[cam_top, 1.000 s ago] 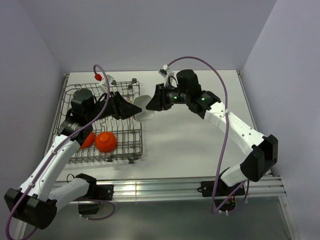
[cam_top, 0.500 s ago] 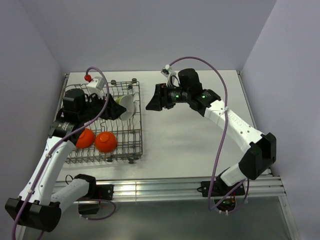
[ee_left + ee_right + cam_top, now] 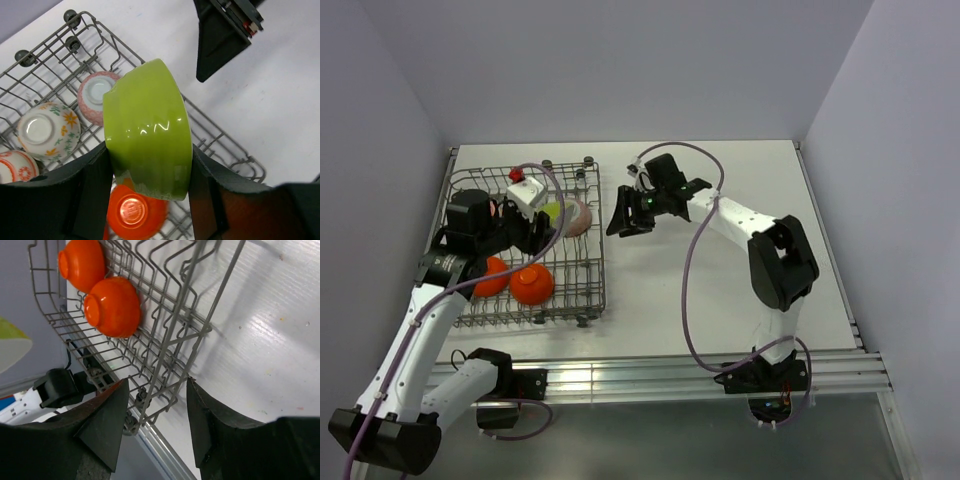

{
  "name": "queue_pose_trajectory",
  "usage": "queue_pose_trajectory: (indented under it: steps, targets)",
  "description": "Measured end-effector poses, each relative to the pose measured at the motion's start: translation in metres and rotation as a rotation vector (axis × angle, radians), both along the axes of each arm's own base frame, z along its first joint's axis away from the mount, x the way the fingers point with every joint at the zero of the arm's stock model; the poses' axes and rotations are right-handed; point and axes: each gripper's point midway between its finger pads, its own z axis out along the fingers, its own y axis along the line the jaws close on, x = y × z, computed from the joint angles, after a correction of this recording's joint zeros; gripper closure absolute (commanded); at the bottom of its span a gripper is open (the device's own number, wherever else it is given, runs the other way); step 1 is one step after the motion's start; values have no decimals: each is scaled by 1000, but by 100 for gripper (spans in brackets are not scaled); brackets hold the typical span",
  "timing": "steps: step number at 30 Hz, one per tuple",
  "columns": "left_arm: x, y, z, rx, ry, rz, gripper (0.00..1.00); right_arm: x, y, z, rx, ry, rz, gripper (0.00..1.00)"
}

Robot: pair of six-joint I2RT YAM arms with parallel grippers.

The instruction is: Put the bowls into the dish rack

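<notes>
From above, the dish rack [image 3: 470, 300] sits on the left of the bench [image 3: 720, 290]. The left gripper [image 3: 545, 228] hangs over its far right part, jaws clamped on a lime-green bowl [image 3: 553, 212] beside a pink bowl [image 3: 580, 216]. Two orange bowls [image 3: 532, 285] lie in the near part. The right gripper [image 3: 625, 222] hovers just right of the rack, jaws apart.

In the left wrist view, the lime-green bowl [image 3: 150, 125] is on its side, filling the gap between the jaws. Below it in the rack [image 3: 225, 150] lie an orange bowl [image 3: 132, 212], the pink bowl [image 3: 97, 95] and a flowered bowl [image 3: 47, 130], all upside down.

In the right wrist view, the right gripper [image 3: 156, 385] has its jaws spread with nothing between them. Behind the gap are the rack's edge [image 3: 190, 315], bare bench [image 3: 260, 350] and both orange bowls [image 3: 112, 307].
</notes>
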Motion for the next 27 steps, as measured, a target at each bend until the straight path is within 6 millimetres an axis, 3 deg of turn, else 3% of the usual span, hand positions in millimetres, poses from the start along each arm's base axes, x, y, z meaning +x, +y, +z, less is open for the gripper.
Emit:
queue_pose_trajectory:
  steps: [3,17,27]
  targets:
    - [0,2,-14,79,-32,-52,100,7,5,-16,-15,35,-2,44]
    - [5,7,-59,308,-101,-225,100,30,21,-27,-11,39,3,46]
    - [-5,-13,-105,496,-102,-390,100,34,32,-33,-3,62,21,54]
